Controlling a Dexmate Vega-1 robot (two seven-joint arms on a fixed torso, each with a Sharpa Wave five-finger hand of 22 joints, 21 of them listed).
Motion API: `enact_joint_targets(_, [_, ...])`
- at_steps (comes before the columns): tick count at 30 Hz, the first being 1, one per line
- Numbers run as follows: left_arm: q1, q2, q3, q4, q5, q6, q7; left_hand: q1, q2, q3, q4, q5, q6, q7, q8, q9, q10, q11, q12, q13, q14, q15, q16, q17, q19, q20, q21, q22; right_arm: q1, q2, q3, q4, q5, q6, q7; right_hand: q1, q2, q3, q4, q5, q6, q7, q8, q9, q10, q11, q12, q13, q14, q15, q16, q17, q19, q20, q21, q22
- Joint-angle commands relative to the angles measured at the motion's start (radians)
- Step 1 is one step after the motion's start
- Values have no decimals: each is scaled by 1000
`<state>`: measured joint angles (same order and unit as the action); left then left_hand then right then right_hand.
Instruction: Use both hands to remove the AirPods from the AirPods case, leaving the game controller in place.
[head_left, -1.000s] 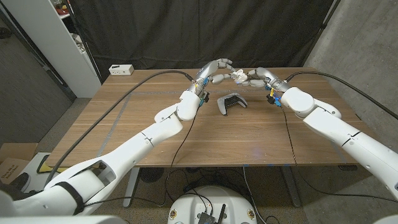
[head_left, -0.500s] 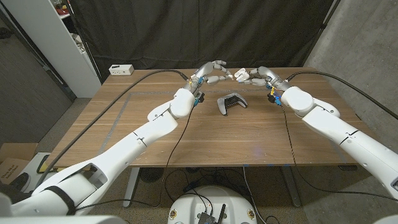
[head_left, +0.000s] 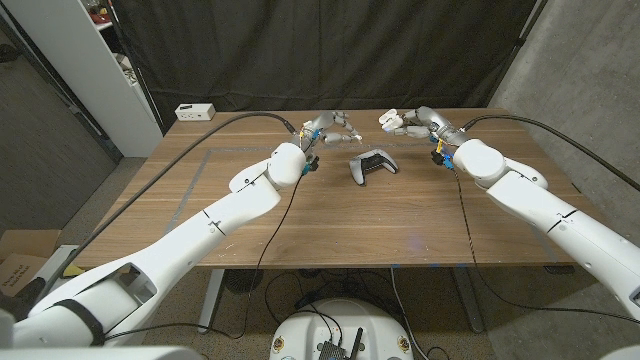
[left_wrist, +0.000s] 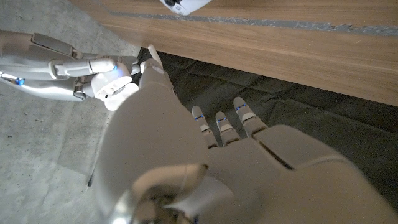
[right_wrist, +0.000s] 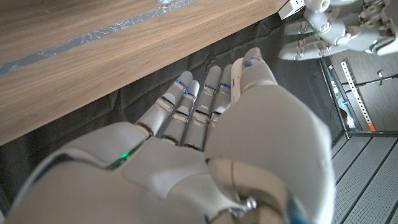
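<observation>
The white and black game controller (head_left: 372, 165) lies on the wooden table (head_left: 400, 225) between and in front of both hands; its edge also shows in the left wrist view (left_wrist: 183, 5). My right hand (head_left: 408, 121) is raised behind the controller and grips the small white AirPods case (head_left: 384, 119) at its fingertips; the case (left_wrist: 115, 87) shows round and white in the right hand (left_wrist: 56, 62). My left hand (head_left: 335, 127) hovers a short gap to the left of the case, fingers curled, pinching a tiny white AirPod (left_wrist: 152, 53) at its fingertip.
A white box (head_left: 195, 111) sits at the table's back left corner. Pale tape lines (head_left: 200, 165) cross the left half of the table. A white shelf (head_left: 90, 60) stands off the left side, with a black curtain behind the table.
The hands, joined above the controller a second ago, have drawn apart. My left hand has moved left and down; the right hand keeps the case. The controller has not moved.
</observation>
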<state>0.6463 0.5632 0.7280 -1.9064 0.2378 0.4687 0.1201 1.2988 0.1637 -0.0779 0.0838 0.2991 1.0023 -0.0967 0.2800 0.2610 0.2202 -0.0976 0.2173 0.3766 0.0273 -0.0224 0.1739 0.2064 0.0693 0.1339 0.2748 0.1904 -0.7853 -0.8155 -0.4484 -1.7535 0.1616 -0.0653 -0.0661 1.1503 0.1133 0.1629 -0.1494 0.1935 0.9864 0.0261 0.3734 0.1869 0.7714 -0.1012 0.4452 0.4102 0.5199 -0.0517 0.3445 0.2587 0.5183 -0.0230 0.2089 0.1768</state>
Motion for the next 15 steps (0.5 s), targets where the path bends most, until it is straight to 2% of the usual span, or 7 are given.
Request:
enact_joint_targets(1, [-48,57,99,-69,95,237,-71,-2,1,14,-5,-9,27,-10,10,105,-25,9,-11,-5,-35,7,-2,-8,-23,11,-15,-3,-17,-20,14,-25,6,-6,-3,5,8,10,0,3,75,-51,6,217,0,-4,6,4,9,-166,3,1,-3,-1,1,3])
enact_joint_targets(2, [-49,58,100,-70,95,240,-71,-2,1,15,-5,-11,27,-11,10,106,-32,12,-13,-7,-41,8,-2,-10,-26,14,-18,-4,-17,-20,14,-25,6,-6,-3,5,8,10,0,3,74,-52,5,217,-1,-5,5,4,9,-166,3,1,-2,-1,1,3])
enact_joint_targets(3, [-65,58,122,-70,115,287,-92,-2,1,16,-6,-12,28,-13,11,106,-36,12,-14,-8,-46,8,-2,-11,-28,14,-20,-4,-18,-23,14,-28,5,-5,0,5,8,10,0,3,75,-51,5,217,0,-5,5,4,9,-167,3,2,-2,-1,1,3])
enact_joint_targets(10, [-107,59,169,-56,129,379,-141,-3,0,18,-9,-19,35,-11,11,107,-43,10,-14,-14,-57,10,2,-16,-33,14,-27,-6,-20,-30,16,-28,9,-4,9,3,8,9,1,3,76,-51,4,218,0,-4,5,4,9,-165,2,2,-2,-2,2,3])
enact_joint_targets(15, [-133,57,202,-37,138,401,-153,-5,0,19,-9,-22,34,-14,11,108,-45,10,-13,-18,-58,9,5,-19,-34,17,-30,-6,-15,-28,14,-16,17,-5,19,3,8,9,1,3,75,-52,3,218,-1,-5,5,3,10,-166,2,2,-2,-1,2,3])
